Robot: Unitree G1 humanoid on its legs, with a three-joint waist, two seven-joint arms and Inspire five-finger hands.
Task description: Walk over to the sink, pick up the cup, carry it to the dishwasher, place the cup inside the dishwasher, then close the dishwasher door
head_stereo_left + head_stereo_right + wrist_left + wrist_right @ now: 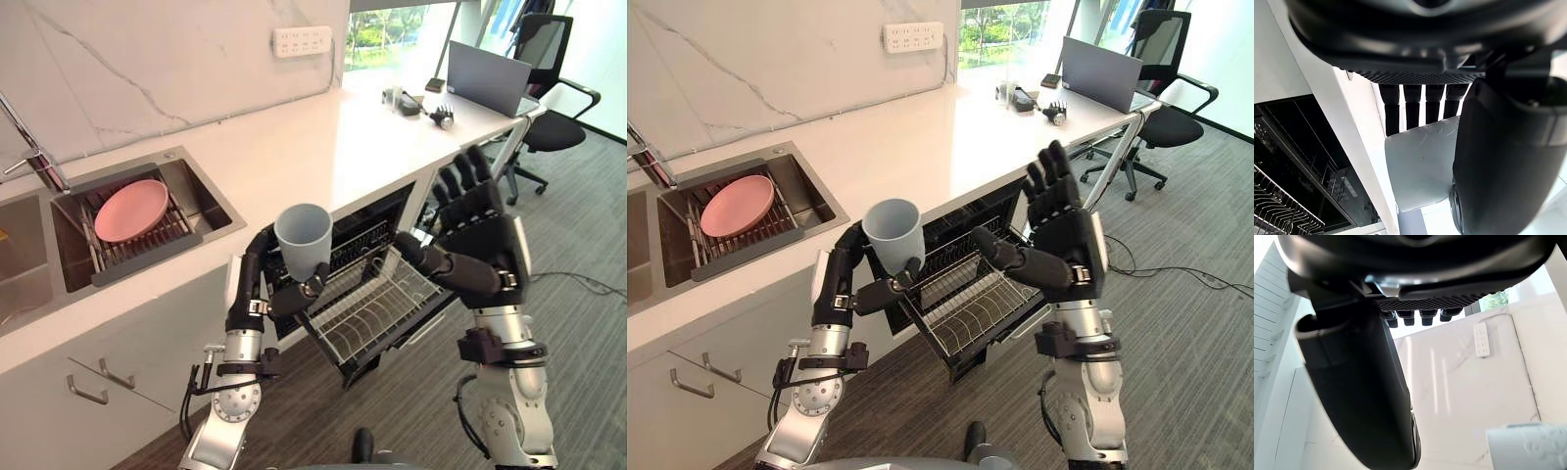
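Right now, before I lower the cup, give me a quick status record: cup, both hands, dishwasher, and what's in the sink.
cup: grey-blue, upright, mouth up, held in the air in front of the counter edge; not yet in the dishwasher
left hand: curled round the cup's lower part
right hand: open, fingers straight, raised over the right side of the wire rack, holding nothing
dishwasher: open, wire rack pulled out below both hands
sink: pink plate lying on a drain rack
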